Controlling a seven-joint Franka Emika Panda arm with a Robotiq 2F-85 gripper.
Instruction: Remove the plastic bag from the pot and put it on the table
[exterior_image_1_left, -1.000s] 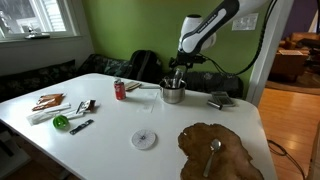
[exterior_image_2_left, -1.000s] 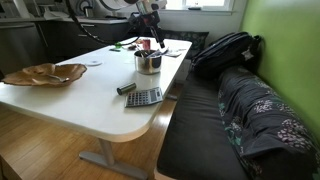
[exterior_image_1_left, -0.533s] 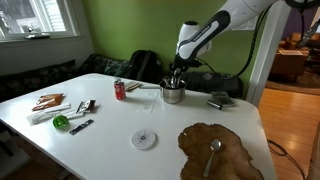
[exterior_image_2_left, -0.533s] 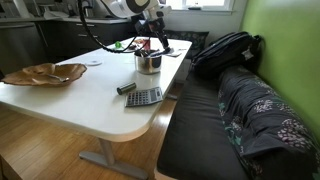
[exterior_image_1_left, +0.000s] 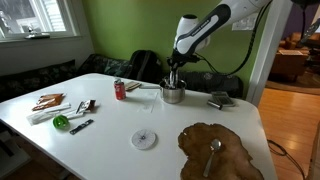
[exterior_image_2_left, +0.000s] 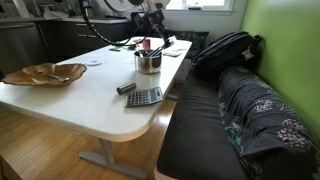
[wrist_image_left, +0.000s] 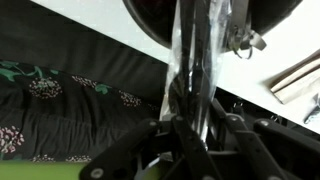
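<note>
Wrist view showed the gripper (wrist_image_left: 195, 135) pinched shut on the clear plastic bag (wrist_image_left: 196, 70), stretched taut from the pot (wrist_image_left: 150, 15), itself cut off by the frame edge; both exterior views left the bag too faint to see.

round steel pot (wrist_image_left: 215, 15): cut off by the wrist view's top edge; its inside is partly hidden behind its wall in both exterior views.
clear plastic bag (wrist_image_left: 193, 70): a streaked blur in the wrist view; too small to discern in both exterior views.
black gripper (wrist_image_left: 195, 128): out of focus, cropped by the bottom edge.
small tabletop objects (exterior_image_1_left: 62, 108): too small to identify.
</note>
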